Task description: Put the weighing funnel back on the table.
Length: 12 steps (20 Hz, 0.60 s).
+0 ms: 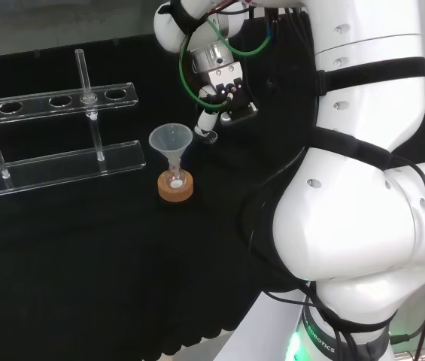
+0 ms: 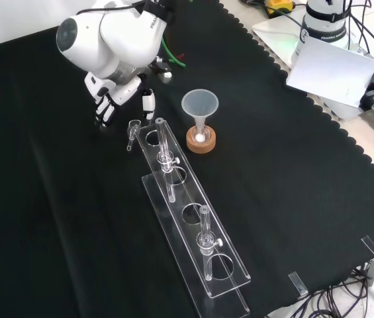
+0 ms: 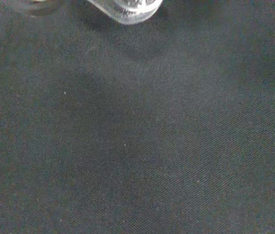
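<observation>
**Front view, upper left of the frame.** The black and white hand [image 2: 110, 99] hangs over the black-clothed bench [image 2: 54, 218]. Its fingers [image 2: 102, 111] and thumb stand spread apart and clasp nothing. The small clear scoop-shaped weighing funnel [image 2: 132, 134] appears to lie on the cloth just below the hand — whether a fingertip touches it cannot be told. To the right stands the large clear cone-shaped funnel [image 2: 200, 105], stem in a small flask on a cork ring [image 2: 201, 140]. A clear plastic tube rack [image 2: 193, 225] runs toward the lower centre.
</observation>
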Motion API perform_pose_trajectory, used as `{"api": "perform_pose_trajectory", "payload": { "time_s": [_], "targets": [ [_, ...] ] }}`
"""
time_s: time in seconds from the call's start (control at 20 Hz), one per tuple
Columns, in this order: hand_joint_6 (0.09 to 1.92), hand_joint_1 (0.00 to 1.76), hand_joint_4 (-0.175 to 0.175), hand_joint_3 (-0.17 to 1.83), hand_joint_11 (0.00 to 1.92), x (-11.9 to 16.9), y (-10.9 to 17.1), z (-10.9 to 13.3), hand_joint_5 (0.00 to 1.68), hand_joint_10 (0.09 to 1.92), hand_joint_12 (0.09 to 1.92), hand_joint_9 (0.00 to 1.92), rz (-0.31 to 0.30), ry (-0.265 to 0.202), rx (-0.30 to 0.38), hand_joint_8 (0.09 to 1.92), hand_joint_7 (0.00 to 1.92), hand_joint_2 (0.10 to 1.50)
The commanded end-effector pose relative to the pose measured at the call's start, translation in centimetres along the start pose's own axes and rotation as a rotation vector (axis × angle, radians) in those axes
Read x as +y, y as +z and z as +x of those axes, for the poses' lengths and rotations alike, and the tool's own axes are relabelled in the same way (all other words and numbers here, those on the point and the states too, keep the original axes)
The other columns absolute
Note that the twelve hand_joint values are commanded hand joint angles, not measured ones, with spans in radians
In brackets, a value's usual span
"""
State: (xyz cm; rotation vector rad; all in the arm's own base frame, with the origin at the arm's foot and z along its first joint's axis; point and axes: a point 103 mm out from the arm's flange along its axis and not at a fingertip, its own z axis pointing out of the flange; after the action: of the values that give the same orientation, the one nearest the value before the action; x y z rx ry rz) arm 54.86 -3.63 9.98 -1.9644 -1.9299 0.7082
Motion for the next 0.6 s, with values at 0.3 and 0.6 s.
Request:
{"api": "perform_pose_trajectory", "payload": {
  "time_s": [0.3, 0.6],
  "targets": [
    [0.13, 0.68, -0.024, 0.34, 0.23, -9.7, -3.7, -1.5, 0.26, 0.09, 1.35, 0.59, -0.132, 0.038, 0.051, 0.66, 0.04, 0.73],
    [0.09, 0.68, -0.023, 0.33, 0.25, -13.9, -5.3, -1.1, 0.28, 0.09, 1.34, 0.61, -0.177, 0.054, 0.049, 0.65, 0.06, 0.73]
  ]
}}
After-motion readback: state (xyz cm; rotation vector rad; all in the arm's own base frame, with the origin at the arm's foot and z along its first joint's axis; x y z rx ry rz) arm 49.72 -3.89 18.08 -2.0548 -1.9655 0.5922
